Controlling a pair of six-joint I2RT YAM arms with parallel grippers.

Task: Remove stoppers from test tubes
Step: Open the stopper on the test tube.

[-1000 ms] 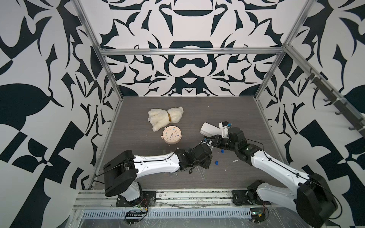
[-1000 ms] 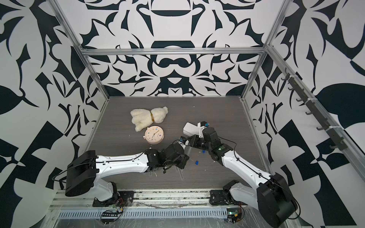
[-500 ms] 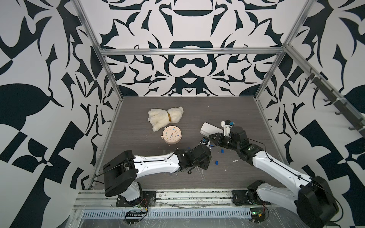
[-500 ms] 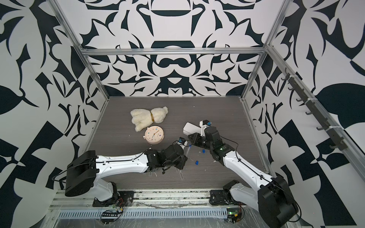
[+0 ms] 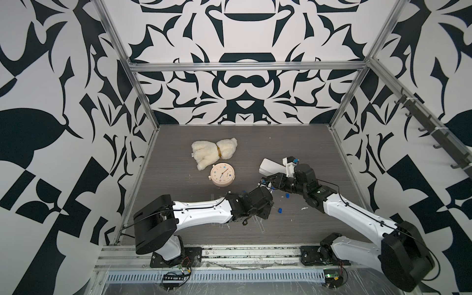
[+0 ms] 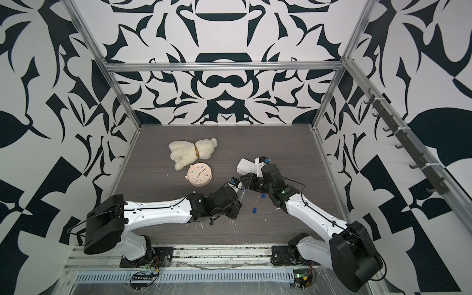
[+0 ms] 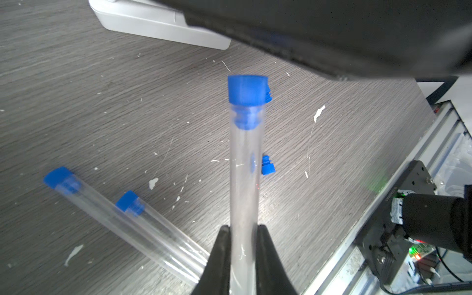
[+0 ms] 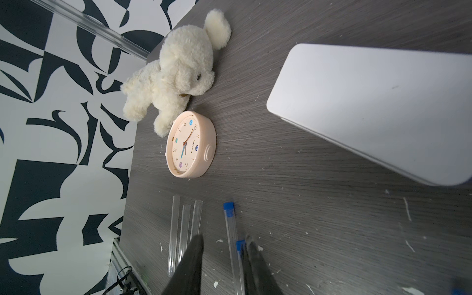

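Over the last second the right hand [image 8: 222,237] has gone from shut to a modest gap and grips nothing (the tubes showing between its fingers [image 8: 189,265] lie on the counter [image 8: 306,204] below), while both arms have barely shifted. The left hand [image 7: 242,227] stays clamped tight on a test tube [image 7: 244,178] held clear of the counter, its blue stopper [image 7: 246,89] seated just beside the right hand, so this looks like readying to pinch and pull the fourth one. Three bare tubes [image 8: 184,229] and two capped tubes [image 7: 158,227] lie nearby, with loose stoppers [image 7: 268,166] beyond.
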